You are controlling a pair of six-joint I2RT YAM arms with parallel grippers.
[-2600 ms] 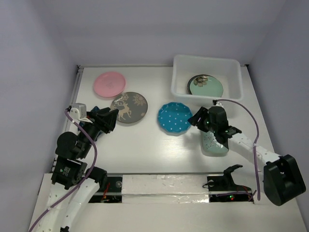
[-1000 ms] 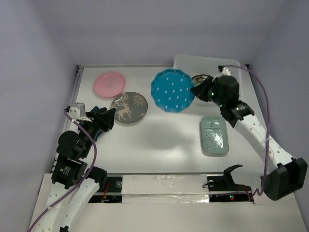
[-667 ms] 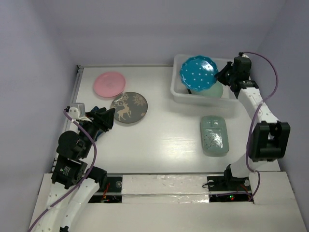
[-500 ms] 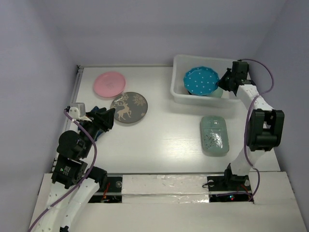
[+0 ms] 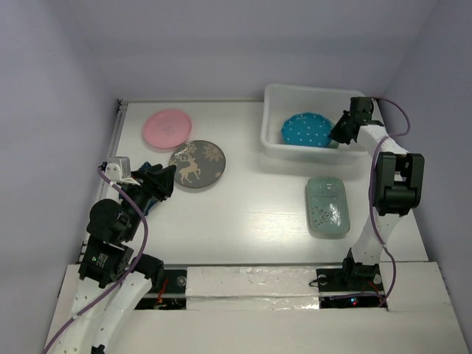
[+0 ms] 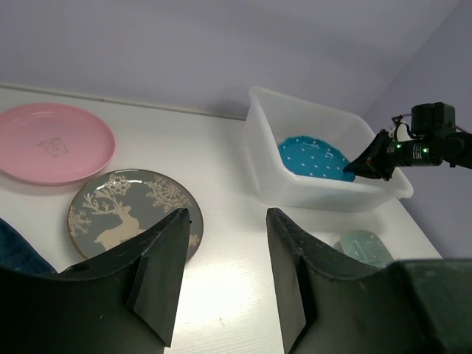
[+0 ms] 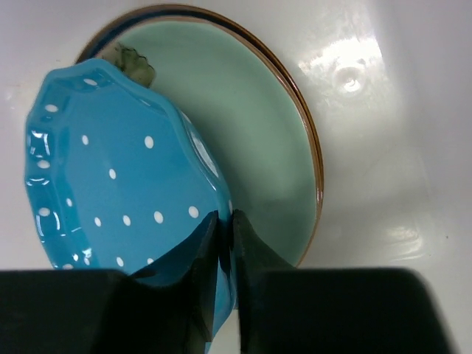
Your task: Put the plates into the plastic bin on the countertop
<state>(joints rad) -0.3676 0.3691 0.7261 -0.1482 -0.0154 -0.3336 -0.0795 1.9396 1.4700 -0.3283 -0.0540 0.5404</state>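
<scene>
Right gripper [image 7: 223,221], clamped on the rim of the blue scalloped plate [image 7: 110,177]. The plate is held tilted inside the plastic bin [image 5: 302,150], over the pale green flowered plate [image 7: 258,140], presumably to be stacked there. Left gripper [image 6: 225,251] is held open and empty beside the deer plate [image 6: 129,214].

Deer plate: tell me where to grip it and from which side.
Probably its near-left rim, one jaw over and one under the lip. The deer plate lies flat on the countertop, the open left gripper faces that edge, and the pink plate crowds the far side.
</scene>
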